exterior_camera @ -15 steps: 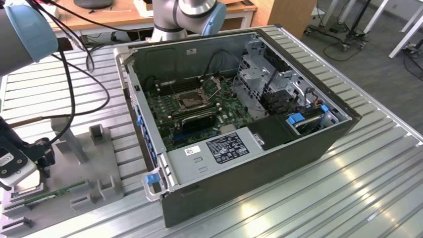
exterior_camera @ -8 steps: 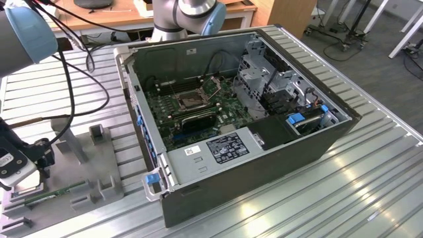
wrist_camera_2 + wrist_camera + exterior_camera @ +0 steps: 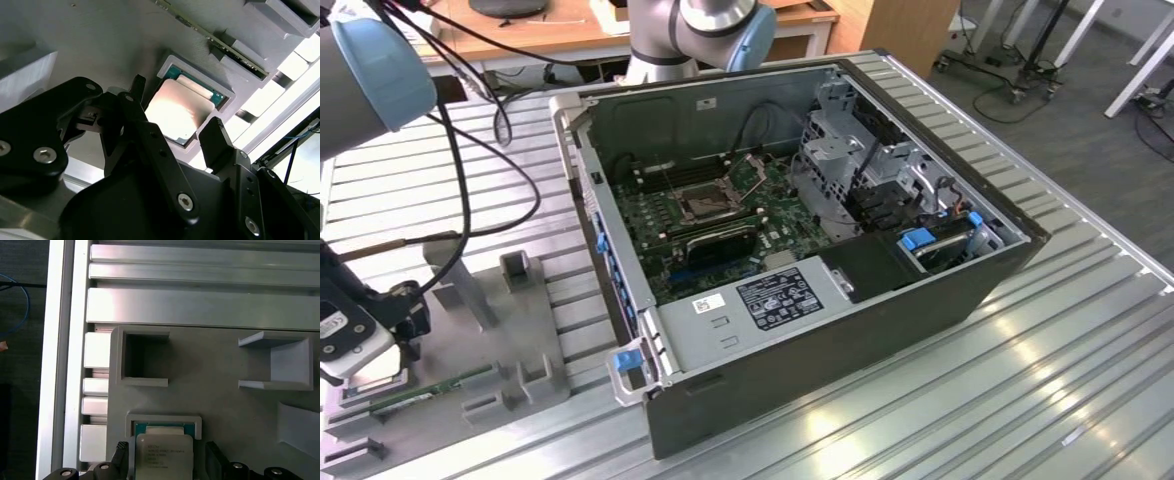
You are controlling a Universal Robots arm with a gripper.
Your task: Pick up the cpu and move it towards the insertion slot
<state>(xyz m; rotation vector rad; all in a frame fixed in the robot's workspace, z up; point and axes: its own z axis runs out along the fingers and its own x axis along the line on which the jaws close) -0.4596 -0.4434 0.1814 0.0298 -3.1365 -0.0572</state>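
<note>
The cpu (image 3: 186, 114) lies flat in a raised grey holder (image 3: 164, 419) on the grey fixture plate; its silvery top (image 3: 165, 456) shows in both wrist views. My gripper (image 3: 176, 107) hangs right over it, open, with one black finger (image 3: 134, 100) and the other (image 3: 216, 136) standing on opposite sides of the chip. I cannot tell whether they touch it. In the exterior view my gripper (image 3: 367, 362) is low at the far left, well away from the insertion slot (image 3: 707, 203), which sits on the green board inside the open computer case.
A thin green memory stick (image 3: 434, 388) rests in the fixture beside the holder. Grey blocks (image 3: 142, 357) and brackets (image 3: 280, 364) rise from the plate. The case wall (image 3: 594, 215) stands between the fixture and the board. Black cables (image 3: 494, 150) hang over the ribbed table.
</note>
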